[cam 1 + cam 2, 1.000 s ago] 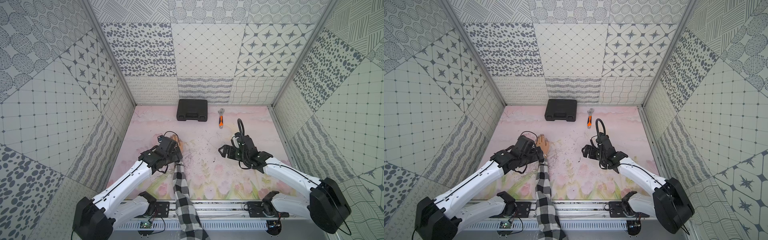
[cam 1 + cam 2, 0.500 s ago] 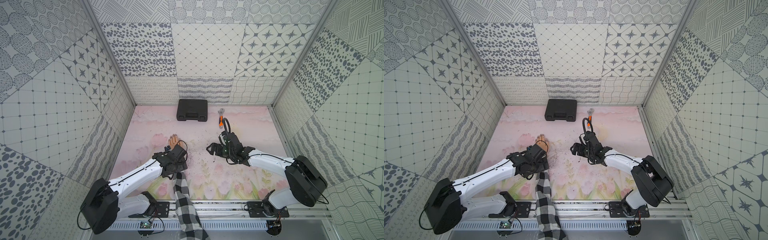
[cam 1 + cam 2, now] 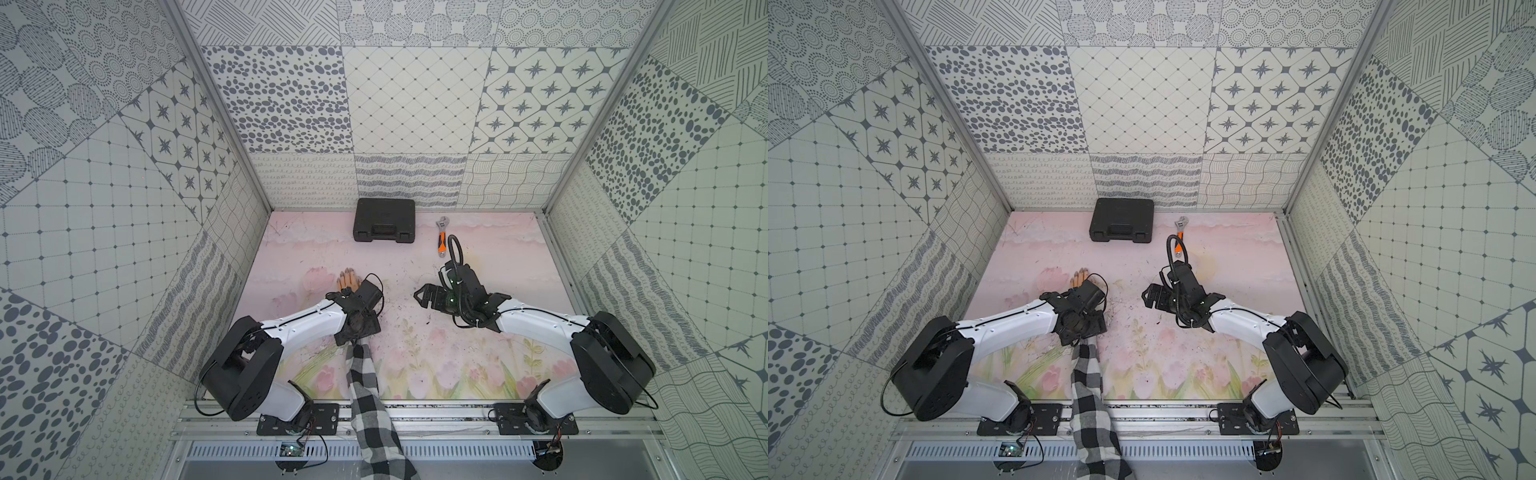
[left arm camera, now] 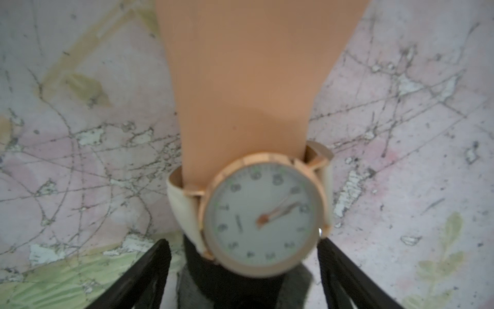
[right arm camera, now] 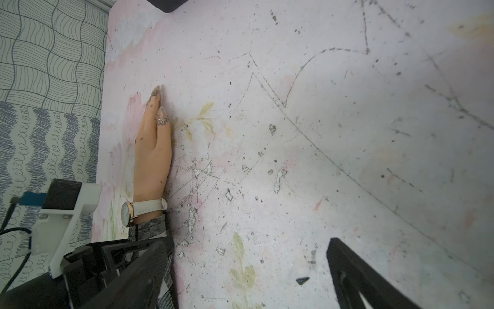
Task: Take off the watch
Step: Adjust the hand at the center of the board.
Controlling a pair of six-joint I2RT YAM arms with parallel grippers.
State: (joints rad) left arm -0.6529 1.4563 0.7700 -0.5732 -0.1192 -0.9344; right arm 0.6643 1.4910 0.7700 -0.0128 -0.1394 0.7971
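On the pink tabletop (image 3: 498,257), the watch (image 4: 263,216) is sitting strapped round a mannequin wrist (image 4: 246,120) at nine o'clock. The left gripper (image 4: 244,240) is straddling the sleeve (image 4: 235,286), jaws apart, holding nothing; the right gripper (image 5: 246,240), at three o'clock, is gaping empty.

Bright, even light fills both top views, leaving only soft shadows on the table (image 3: 498,249). In the left wrist view the watch (image 4: 263,214) looms close and blurred, its numerals smeared.

The scuffed pink floral counter (image 3: 498,249) carries a black case (image 3: 384,220) at its far edge, a wrench (image 3: 442,241) just right of that, and a sleeved mannequin arm (image 3: 346,281) left of centre.
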